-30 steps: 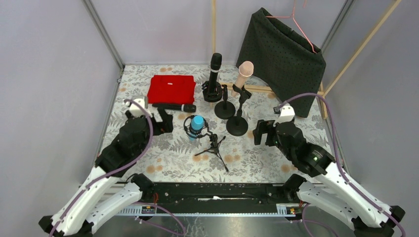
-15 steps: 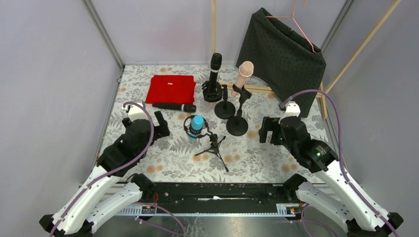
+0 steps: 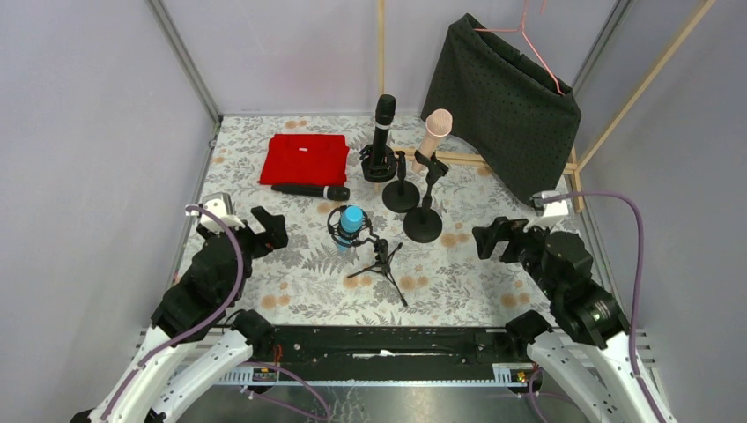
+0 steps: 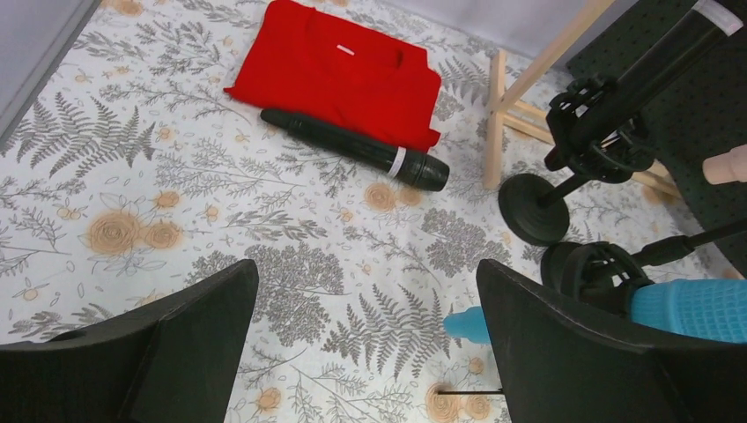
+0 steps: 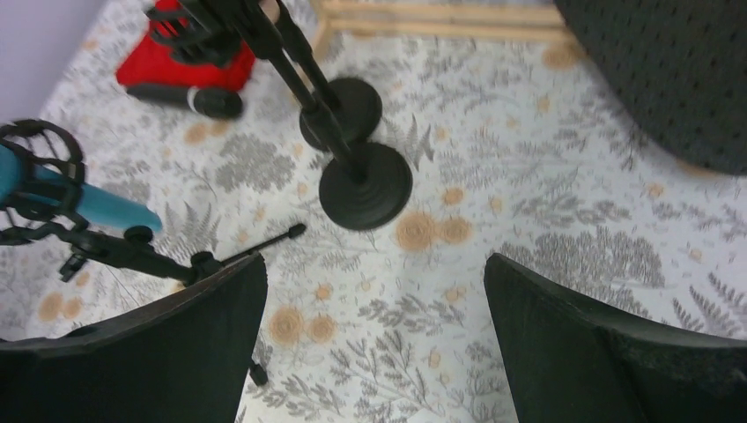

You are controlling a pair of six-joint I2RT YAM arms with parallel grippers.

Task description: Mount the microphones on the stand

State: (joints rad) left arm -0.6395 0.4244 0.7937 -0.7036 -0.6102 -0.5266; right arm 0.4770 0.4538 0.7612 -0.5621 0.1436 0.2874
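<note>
Holds nothing in left fingers or right fingers, both spread wide. Shows lying black microphone on surface at 10 o'clock, against folded red garment; upright black microphone at 12 and peach-pink microphone at 1, in round-base stands; light blue microphone in tripod stand, near centre.

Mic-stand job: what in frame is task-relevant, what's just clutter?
Job:
- upright black mic
- peach-pink mic
- light blue mic
- loose black mic, lying flat
- round-base stands
- tripod

Lying about:
- red cloth
- dark dotted fabric
- pink hanger
- wooden frame
</note>
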